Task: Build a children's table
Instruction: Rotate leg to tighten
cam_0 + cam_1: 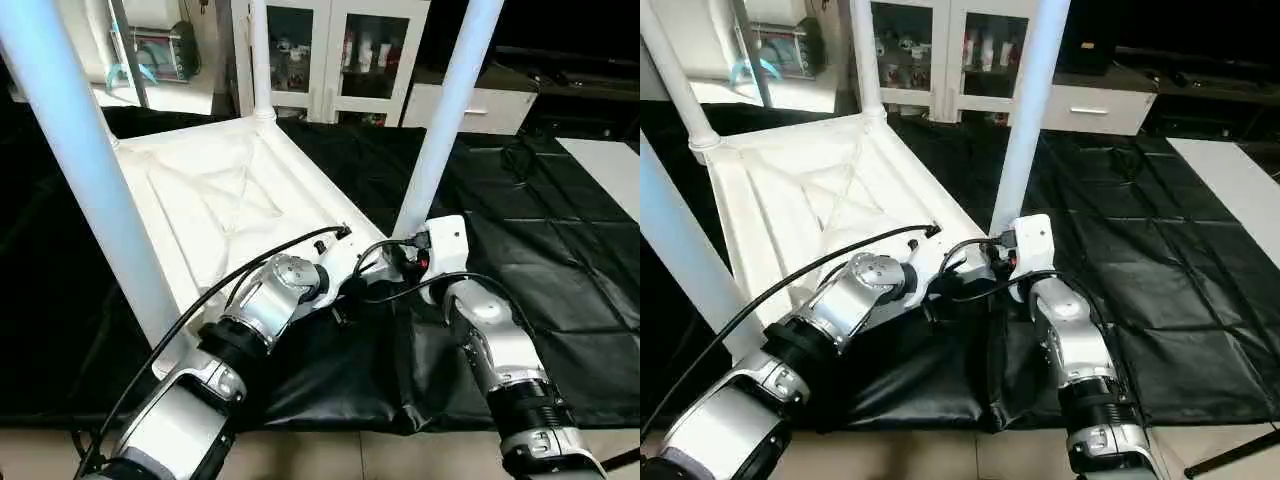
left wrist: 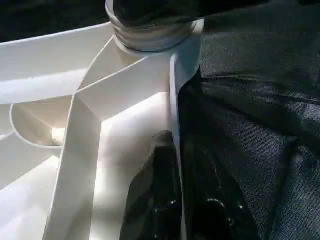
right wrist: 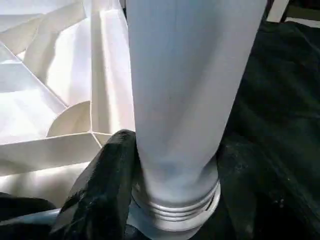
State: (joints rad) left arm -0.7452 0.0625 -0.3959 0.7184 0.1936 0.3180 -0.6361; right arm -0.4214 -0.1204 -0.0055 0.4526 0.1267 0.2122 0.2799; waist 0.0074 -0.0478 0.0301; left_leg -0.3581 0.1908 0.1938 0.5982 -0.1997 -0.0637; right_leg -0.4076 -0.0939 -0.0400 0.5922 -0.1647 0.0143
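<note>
**Both pincers at one corner**

Silver forearms reach to the upturned table top [image 1: 790,200] on black sheeting [image 1: 1160,250]. The right pincer [image 3: 170,200] is closed around a leg [image 3: 185,90] above its socket; the left pincer [image 2: 175,200] grips the rim beside it.

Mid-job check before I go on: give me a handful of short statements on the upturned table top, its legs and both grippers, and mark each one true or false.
1. The white plastic rectangular table top lies ribbed underside up on the black sheet. True.
2. The right gripper has its black fingers on either side of the base of a long white tapered tube leg, by its threaded collar. True.
3. All the legs lie flat on the black sheet. False: the four in view stand upright at the top's corners.
4. The left gripper grips a loose leg. False: its fingers straddle the top's edge wall beside the corner socket.
5. The top sits on a wooden workbench. False: it rests on the black sheet.
</note>
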